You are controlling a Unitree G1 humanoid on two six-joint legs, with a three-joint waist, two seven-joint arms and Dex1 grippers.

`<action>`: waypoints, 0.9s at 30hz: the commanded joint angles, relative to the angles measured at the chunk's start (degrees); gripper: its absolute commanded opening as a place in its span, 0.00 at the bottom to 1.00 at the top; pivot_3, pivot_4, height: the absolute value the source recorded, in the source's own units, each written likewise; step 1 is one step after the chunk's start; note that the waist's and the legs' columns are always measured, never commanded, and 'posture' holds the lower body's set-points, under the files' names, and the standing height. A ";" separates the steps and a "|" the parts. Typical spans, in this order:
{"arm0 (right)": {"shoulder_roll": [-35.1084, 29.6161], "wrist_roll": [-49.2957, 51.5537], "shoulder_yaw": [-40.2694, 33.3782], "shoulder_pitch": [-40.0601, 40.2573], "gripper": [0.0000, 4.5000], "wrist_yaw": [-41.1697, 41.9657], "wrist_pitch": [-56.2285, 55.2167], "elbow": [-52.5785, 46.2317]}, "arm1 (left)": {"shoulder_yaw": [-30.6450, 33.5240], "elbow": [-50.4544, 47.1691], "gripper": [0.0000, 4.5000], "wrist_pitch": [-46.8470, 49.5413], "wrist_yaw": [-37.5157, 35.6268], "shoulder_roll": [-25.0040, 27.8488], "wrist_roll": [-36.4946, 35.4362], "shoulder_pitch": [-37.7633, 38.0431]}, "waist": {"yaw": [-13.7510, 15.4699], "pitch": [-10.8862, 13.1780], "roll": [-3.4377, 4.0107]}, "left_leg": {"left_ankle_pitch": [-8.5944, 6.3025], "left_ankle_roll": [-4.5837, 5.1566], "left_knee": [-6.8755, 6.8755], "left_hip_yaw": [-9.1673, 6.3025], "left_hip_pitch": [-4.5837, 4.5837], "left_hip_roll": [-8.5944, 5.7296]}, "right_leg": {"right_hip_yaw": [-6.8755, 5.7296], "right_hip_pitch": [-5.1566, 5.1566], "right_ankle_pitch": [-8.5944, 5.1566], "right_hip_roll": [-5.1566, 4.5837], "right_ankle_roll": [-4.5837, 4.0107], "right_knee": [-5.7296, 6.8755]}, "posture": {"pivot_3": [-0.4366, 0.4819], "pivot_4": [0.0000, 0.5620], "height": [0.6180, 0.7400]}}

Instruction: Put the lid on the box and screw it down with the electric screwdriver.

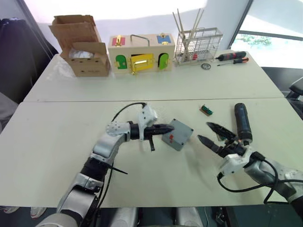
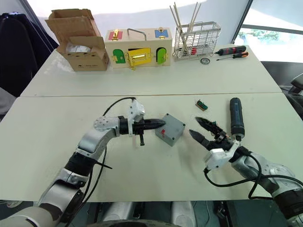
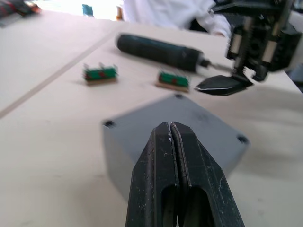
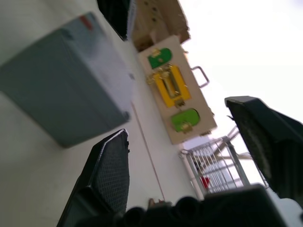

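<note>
The grey box (image 1: 177, 135) sits mid-table, turned diagonally, with a red mark on the side facing my left gripper (image 1: 168, 128). Its flat top with corner screw holes (image 3: 189, 123) looks like the lid seated on it. My left gripper is shut with nothing between its fingers (image 3: 173, 142), and its tips are moving above the edge of the box's top. To the right of the box my right gripper (image 1: 204, 131) stands open and apart from it. The black electric screwdriver (image 1: 243, 123) lies on the table just beyond the right gripper, untouched.
A small green terminal block (image 1: 206, 110) lies behind the box. Along the far table stand a cardboard box (image 1: 80, 45), a wooden box with coloured doors (image 1: 141, 52), a wire rack (image 1: 198, 45) and hand screwdrivers (image 1: 232, 56). A person in white (image 3: 165, 12) stands beyond the table.
</note>
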 commanded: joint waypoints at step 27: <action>21.13 61.56 -6.85 15.34 0.01 41.25 65.71 -37.69 | 1.77 -3.72 0.00 -0.23 15.34 0.54 2.22 12.00 | 0.67 0.02 0.05 | -0.07 0.07 -0.08 -0.05 -0.04 -0.02 | -0.04 -0.09 0.00 -0.06 -0.01 -0.02 | 0.48 0.27 0.95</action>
